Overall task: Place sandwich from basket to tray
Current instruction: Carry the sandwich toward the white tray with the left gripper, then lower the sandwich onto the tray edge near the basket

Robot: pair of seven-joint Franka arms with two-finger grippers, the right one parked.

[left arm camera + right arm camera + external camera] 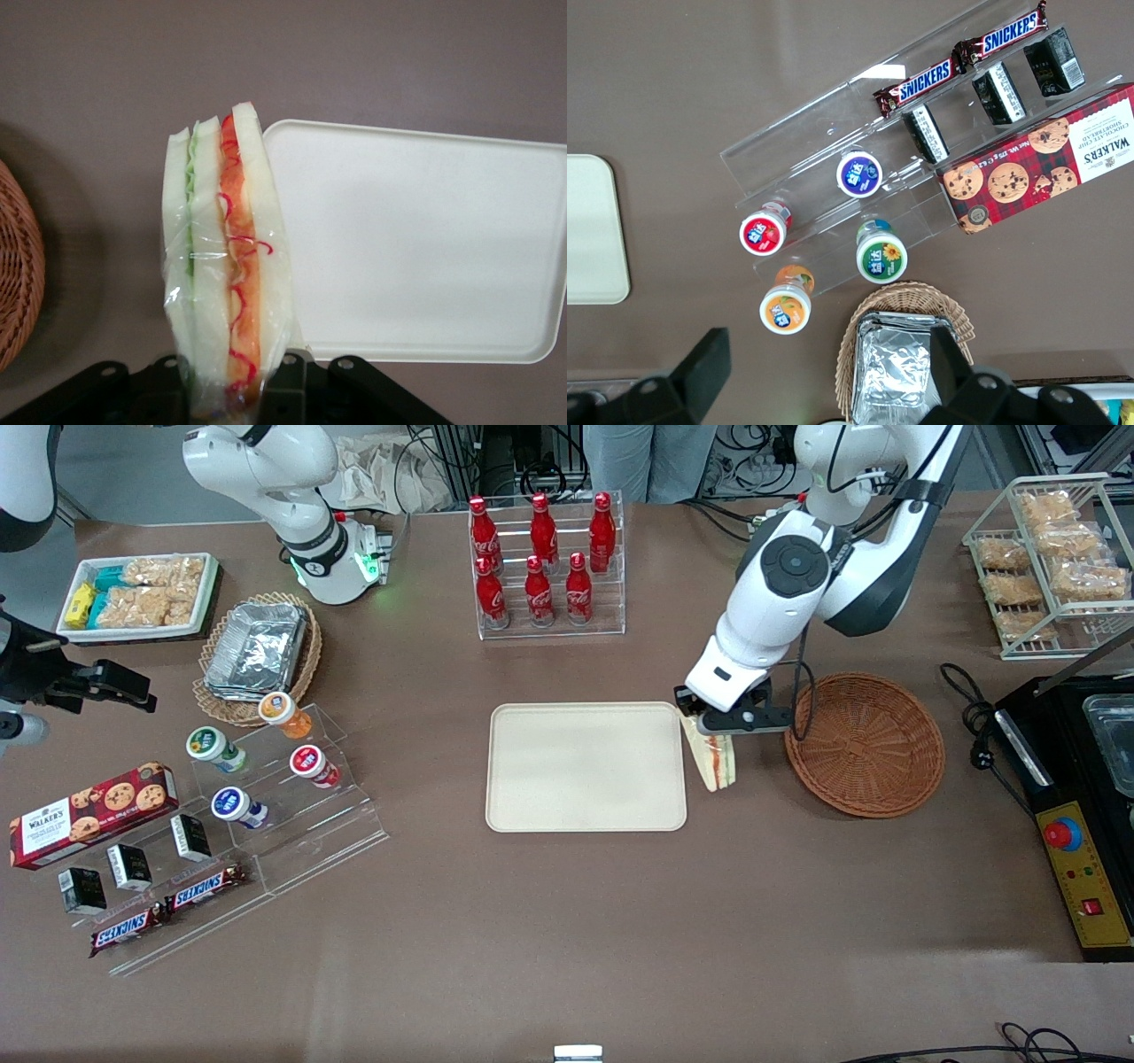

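Gripper [719, 726] clamps the sandwich [714, 760] – hanging, seemingly clear of the table, between tray [586, 767] and basket [865, 744].

White rounded arm shells, dark joint disc, black cable; gripper [716, 731] black.

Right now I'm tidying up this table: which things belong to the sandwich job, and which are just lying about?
Job: sandwich held by the gripper, between basket and tray.
Lying about: cola bottles, Snickers bars, cookie box, foil containers.
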